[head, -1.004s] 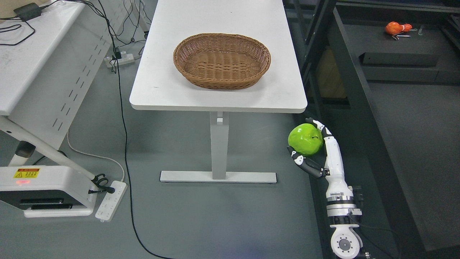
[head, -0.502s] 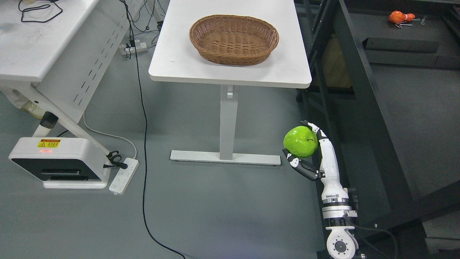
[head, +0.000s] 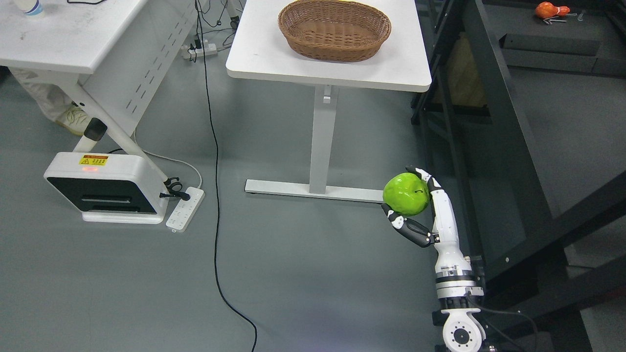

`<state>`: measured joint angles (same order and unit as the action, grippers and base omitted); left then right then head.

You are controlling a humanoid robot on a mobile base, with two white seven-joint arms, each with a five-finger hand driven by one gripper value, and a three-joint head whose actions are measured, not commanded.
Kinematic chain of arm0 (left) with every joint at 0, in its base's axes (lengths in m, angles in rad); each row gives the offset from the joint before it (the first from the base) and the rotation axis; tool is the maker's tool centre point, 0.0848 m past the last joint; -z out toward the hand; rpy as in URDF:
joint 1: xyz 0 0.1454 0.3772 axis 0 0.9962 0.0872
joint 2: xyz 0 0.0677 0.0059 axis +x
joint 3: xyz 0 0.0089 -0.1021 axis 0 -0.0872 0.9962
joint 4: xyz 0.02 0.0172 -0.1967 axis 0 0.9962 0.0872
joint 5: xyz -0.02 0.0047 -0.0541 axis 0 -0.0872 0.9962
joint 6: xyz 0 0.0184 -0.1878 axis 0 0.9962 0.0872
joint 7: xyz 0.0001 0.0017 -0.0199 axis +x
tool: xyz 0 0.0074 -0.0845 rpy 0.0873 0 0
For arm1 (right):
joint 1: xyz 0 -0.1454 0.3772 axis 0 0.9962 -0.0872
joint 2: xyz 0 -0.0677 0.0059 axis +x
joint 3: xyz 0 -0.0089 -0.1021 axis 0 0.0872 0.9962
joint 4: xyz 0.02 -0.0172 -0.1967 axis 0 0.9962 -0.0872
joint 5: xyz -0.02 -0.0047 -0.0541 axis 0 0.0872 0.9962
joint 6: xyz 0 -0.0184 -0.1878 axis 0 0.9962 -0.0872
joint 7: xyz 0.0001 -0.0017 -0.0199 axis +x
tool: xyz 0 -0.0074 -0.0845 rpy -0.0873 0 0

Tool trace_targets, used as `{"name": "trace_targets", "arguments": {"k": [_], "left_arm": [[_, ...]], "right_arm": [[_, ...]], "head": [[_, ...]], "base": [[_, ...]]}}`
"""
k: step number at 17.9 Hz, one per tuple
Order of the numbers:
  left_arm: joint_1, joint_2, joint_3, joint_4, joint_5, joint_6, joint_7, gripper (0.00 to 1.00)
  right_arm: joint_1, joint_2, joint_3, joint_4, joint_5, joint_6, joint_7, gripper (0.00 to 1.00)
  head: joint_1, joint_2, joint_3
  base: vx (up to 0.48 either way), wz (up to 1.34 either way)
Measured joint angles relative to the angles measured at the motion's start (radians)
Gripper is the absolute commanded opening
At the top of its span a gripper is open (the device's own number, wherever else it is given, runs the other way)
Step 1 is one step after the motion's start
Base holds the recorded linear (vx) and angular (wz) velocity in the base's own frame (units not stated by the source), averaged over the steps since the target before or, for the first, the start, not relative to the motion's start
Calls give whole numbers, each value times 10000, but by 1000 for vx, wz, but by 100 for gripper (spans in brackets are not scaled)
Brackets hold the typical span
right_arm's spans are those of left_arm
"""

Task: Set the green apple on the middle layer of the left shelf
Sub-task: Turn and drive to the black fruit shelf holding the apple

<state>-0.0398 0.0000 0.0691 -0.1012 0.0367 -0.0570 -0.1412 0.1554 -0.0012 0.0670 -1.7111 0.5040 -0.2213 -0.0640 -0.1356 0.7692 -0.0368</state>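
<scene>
Okay, head view only. Right hand (head: 418,205) comes in from the lower right, fingers wrapped around the green apple (head: 406,194), held over bare floor. Left arm isn't in view. Apple sits in the palm, so direction to the shelf decides the move: the dark shelf frame (head: 494,98) stands just right of the hand, while the table (head: 274,54) with the basket (head: 335,29) is ahead and left. Can't tell which shelf layer is the middle one.

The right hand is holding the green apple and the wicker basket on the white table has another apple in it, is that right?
Not quite: in the head view the basket on the table is empty. The right hand does hold the apple.
</scene>
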Motion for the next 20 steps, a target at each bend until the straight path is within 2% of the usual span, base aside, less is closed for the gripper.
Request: {"name": "trace_targets", "arguments": {"k": [7, 20], "left_arm": [[0, 0, 0, 0, 0, 25, 0, 100], [-2, 0, -3, 0, 0, 2, 0, 100]], "right_arm": [[9, 4, 23, -5, -6, 21, 64, 0], [14, 10, 50, 48, -15, -55, 1, 0]], "head": [[0, 0, 0], [0, 0, 0]], "base": [[-223, -283], [-98, -858]]}}
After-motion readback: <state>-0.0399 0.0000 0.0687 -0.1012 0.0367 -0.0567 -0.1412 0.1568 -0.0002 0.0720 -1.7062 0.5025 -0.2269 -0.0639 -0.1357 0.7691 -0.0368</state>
